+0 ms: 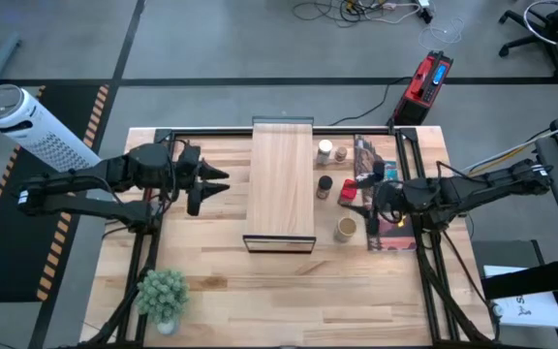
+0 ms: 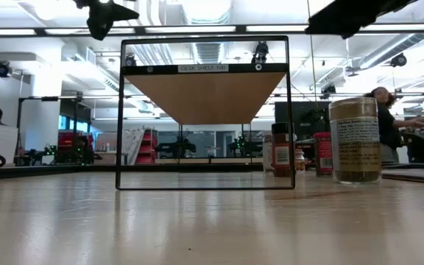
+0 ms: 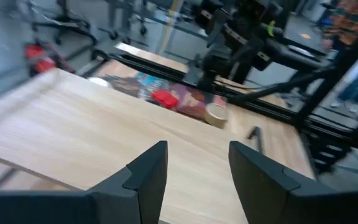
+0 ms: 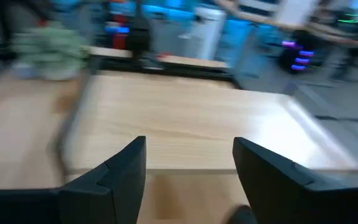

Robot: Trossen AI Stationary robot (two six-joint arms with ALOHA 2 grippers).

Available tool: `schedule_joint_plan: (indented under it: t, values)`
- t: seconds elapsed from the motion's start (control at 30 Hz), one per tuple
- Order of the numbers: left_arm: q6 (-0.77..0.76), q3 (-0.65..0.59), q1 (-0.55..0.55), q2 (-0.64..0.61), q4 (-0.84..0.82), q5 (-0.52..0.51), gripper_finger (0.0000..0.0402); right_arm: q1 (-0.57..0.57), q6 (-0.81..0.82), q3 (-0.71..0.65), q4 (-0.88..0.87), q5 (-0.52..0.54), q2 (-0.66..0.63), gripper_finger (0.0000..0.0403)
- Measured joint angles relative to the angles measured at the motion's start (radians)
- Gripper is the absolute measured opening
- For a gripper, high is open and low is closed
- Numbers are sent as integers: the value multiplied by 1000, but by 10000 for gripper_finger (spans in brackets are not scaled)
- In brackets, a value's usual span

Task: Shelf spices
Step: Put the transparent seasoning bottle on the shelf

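Observation:
The shelf (image 1: 281, 184) stands mid-table on a thin dark frame, its pale board raised in the low view (image 2: 205, 96). Right of it stand the white-capped jar (image 1: 325, 150), dark-lidded jar (image 1: 325, 184), red tin (image 1: 347, 192) and tan-topped jar (image 1: 345, 229), each on its base. In the low view the tan-topped jar (image 2: 355, 140) is nearest. My left gripper (image 1: 219, 184) hovers open, left of the shelf (image 3: 73, 124). My right gripper (image 1: 359, 199) hovers open, high over the spices, facing the shelf (image 4: 191, 124).
A flat printed game box (image 1: 387, 199) lies under my right arm, right of the spices. A small potted plant (image 1: 165, 296) sits near the table's near-left corner. Black rails run along both table sides. People sit in the room beyond (image 2: 385, 121).

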Motion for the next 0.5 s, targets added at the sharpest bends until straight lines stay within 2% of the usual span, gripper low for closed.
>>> schedule_joint_plan:
  t: [0.1, 0.33, 0.5]
  values:
    - [52, -13, 0, 4, 78, -19, 162, -28, 9, 0, 2, 57, -1, 220]
    - [243, -63, -6, 3, 319, -18, 157, -156, 101, 0, -33, 37, 1, 204]
    - [303, -107, -6, -7, 448, -12, 158, -256, 180, 0, -43, 30, 3, 192]
